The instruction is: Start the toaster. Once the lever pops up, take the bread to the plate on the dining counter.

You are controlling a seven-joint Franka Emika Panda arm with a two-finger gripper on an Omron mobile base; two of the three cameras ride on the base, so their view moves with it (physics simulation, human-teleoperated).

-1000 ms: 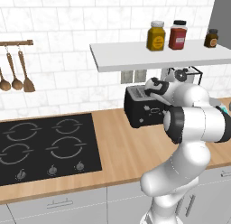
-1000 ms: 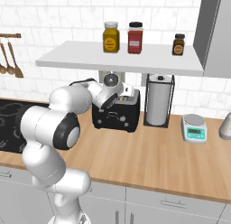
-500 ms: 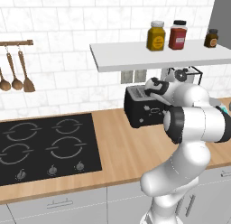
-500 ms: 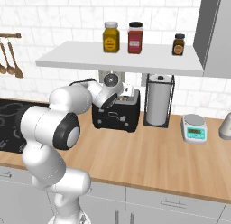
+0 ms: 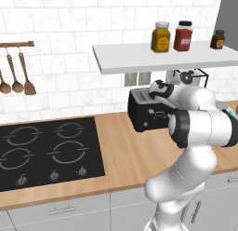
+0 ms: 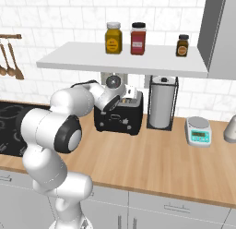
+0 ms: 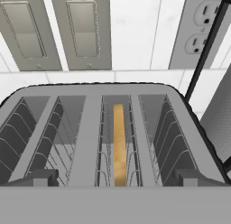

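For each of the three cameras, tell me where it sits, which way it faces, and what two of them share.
Left base view: behind the arm's left, facing the wall over the hob; arm at lower right.
Right base view: behind its right, facing the same wall over the scale; arm at lower left.
Hand view: on the hand, above the toaster, looking down into the slots at the bread; finger tips at the bottom.
Both base views share the toaster, shelf and jars.

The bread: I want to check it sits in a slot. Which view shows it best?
The hand view: it looks down into the toaster, with the bread standing edge-on in the third slot from the left. In both base views the toaster appears side-on, its slots at least partly hidden behind the arm.
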